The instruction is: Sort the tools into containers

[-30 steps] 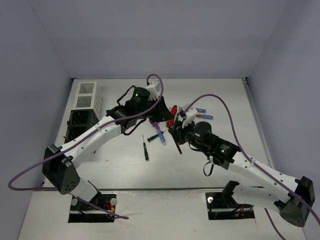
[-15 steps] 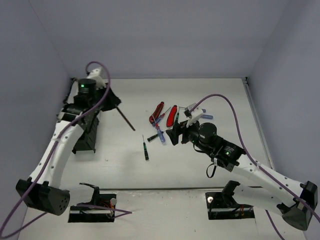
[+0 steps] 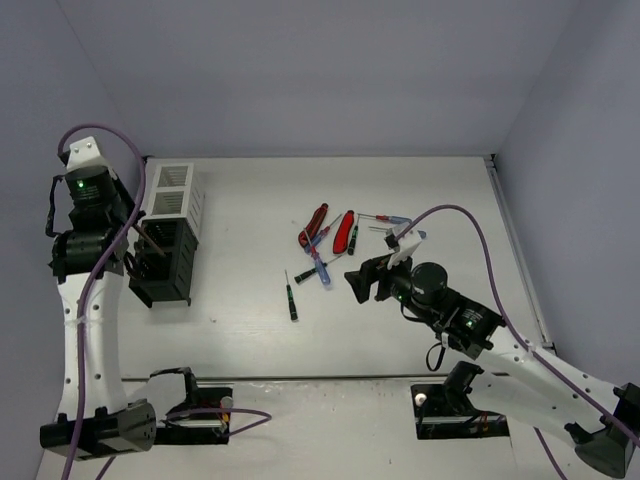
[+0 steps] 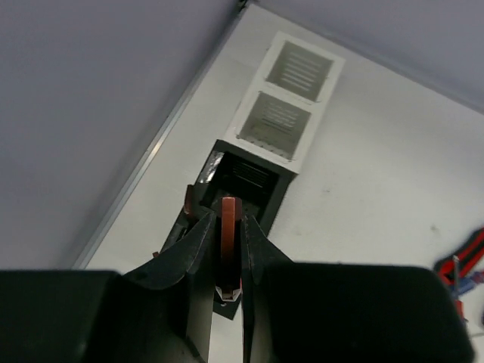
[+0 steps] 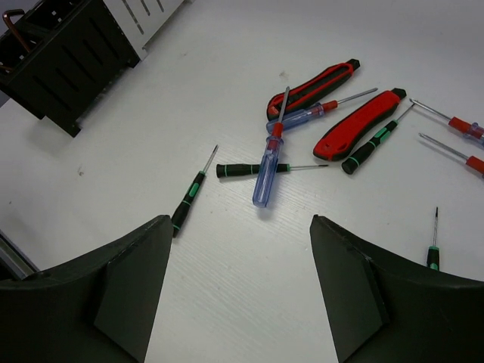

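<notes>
Setting: robotics lab, enclosed test cell.
Evidence:
- White table [image 3: 250, 340] boxed by plain pale grey walls [image 3: 320, 80] at left, far and right.
- Two white jointed robot arms, left arm [image 3: 90, 310] and right arm [image 3: 530, 360], bolted at near edge on black base plates [image 3: 460, 415].
- Purple cables [image 3: 480, 250] looping off arms.
- Green indicator light [image 3: 76, 184] on left arm.
- Slatted bins [image 3: 172, 190], white and black, in row at far left.
- Small hand tools [image 3: 330, 240] scattered mid-table.
</notes>
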Controlling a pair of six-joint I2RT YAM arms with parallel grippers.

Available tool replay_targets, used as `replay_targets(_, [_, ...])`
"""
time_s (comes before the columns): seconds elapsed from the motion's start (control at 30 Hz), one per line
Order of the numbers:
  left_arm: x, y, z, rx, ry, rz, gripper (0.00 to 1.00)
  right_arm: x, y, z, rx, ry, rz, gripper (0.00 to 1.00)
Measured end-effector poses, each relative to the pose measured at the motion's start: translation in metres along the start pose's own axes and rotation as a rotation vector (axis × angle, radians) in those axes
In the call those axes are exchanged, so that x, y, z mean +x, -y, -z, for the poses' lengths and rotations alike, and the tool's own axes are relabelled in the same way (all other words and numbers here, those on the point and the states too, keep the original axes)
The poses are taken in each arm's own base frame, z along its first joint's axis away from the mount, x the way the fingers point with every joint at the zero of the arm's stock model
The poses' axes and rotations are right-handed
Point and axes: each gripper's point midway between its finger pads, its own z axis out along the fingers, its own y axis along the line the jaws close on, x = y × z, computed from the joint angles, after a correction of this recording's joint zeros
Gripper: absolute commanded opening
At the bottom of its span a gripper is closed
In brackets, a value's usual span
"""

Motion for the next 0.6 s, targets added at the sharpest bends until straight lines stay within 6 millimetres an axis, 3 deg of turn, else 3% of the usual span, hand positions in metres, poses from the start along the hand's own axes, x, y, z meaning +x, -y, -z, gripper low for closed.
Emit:
replay_targets(0.17, [0.045, -0.027, -0.042, -0.107, -0.131, 0.004, 0.00, 0.004, 0.002, 0.006, 0.000, 0.001, -0.012, 0.71])
replay_targets(0.33, [0.083, -0.043, -0.064, -0.161, -0.223, 0.018, 0.00, 0.008, 0.004, 0.011, 0.001, -0.002, -0.019, 0.70])
replay_targets(0.43, [0.095, -0.048, -0.069, -0.174, -0.243, 0.046, 0.15, 0.012, 0.005, 0.012, 0.003, -0.011, -0.019, 0.71])
replay_targets(0.57, [0.102, -0.052, -0.073, -0.183, -0.250, 0.084, 0.51, 0.014, 0.005, 0.011, 0.006, -0.019, -0.018, 0.71])
replay_targets(0.6, [0.101, -0.052, -0.073, -0.181, -0.244, 0.093, 0.54, 0.015, 0.006, 0.011, 0.008, -0.022, -0.018, 0.71])
